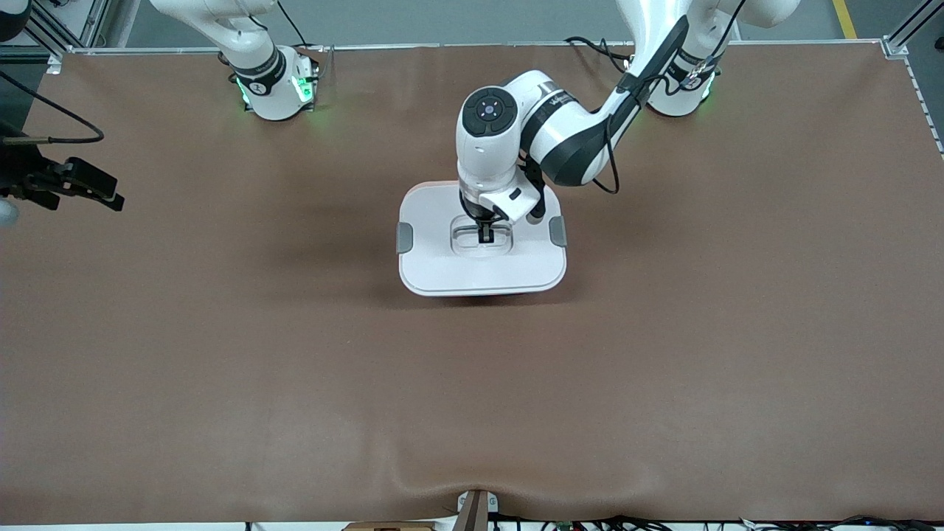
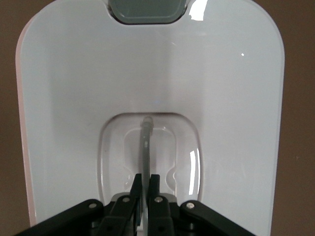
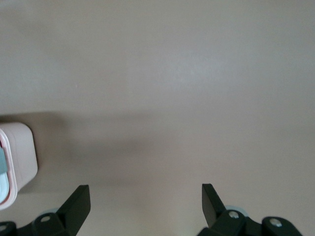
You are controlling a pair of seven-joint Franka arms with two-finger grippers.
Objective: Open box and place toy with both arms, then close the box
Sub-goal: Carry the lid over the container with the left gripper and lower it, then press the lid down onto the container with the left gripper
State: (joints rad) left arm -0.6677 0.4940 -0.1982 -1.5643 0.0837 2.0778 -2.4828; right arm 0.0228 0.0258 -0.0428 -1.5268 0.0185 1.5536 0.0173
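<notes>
The box (image 1: 483,265) stands mid-table with its white lid (image 2: 74,98) on, a grey clip (image 1: 405,237) at each end. My left gripper (image 1: 486,234) reaches straight down into the lid's recessed centre. In the left wrist view the left gripper (image 2: 146,178) is shut on the thin grey handle bar (image 2: 145,142). My right gripper (image 1: 110,198) hangs over bare table toward the right arm's end. The right gripper (image 3: 145,189) is open with nothing between its fingers, and a pink corner of the box (image 3: 19,162) shows at the edge of its view. The toy is out of view.
The brown table mat (image 1: 295,369) spreads all round the box. Both arm bases (image 1: 276,88) stand along the table's back edge. A small fixture (image 1: 473,509) sits at the table's edge nearest the front camera.
</notes>
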